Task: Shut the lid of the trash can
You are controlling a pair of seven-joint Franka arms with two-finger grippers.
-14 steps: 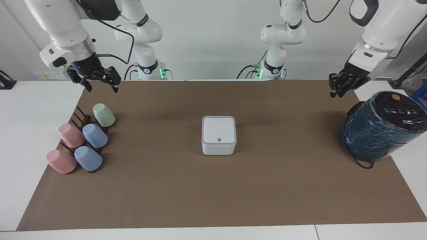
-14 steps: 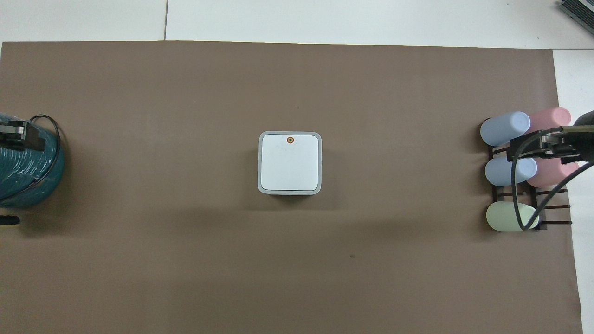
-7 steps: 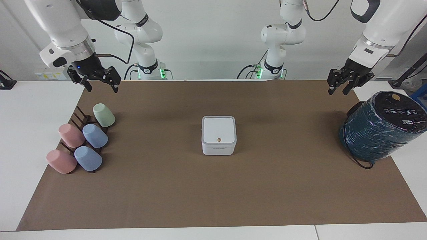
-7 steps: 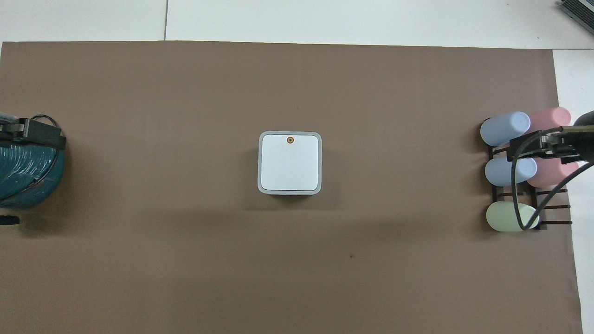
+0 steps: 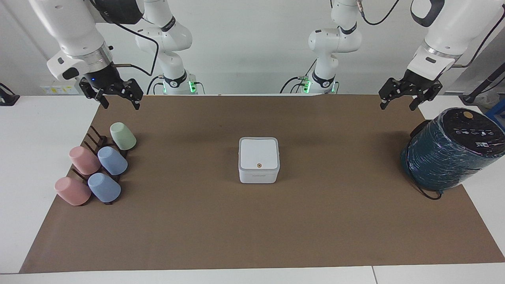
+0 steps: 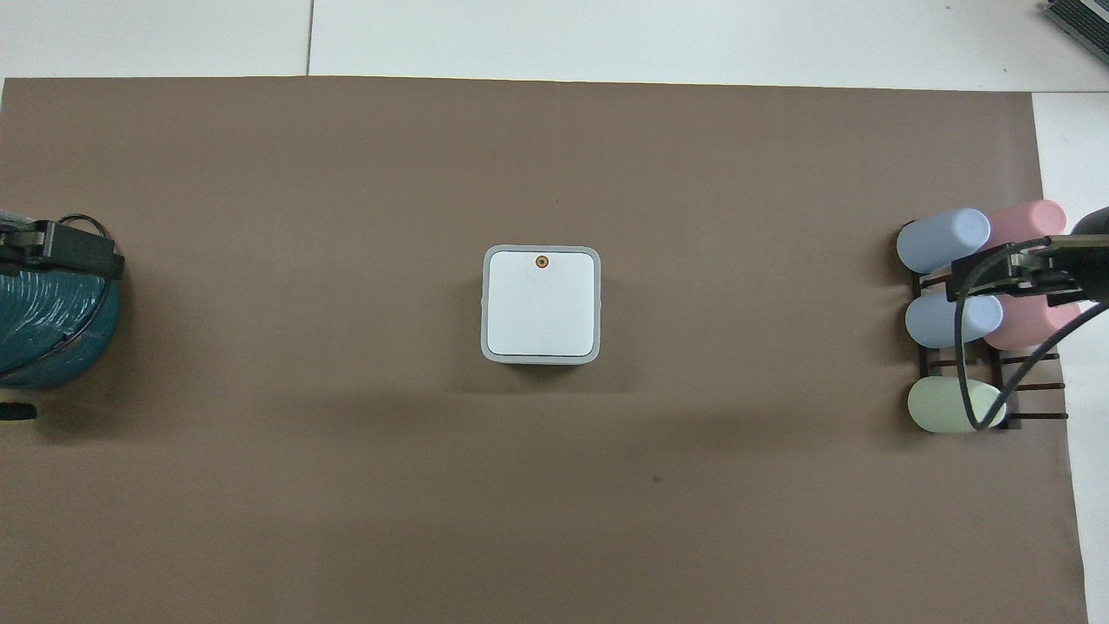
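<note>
White and square, the small plastic trash can (image 5: 258,163) is seen mid-mat, its orange-dotted white lid (image 5: 258,153) lying flat on it. Both the left gripper (image 5: 399,101) and right gripper (image 5: 119,101) are held aloft with fingers spread, grasping nothing.

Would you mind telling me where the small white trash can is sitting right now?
The trash can sits mid-mat on the brown mat, lid shut, between the cup rack and the teal wrapped cylinder.

White arms (image 5: 75,29), blk claws, blk cables.
</note>
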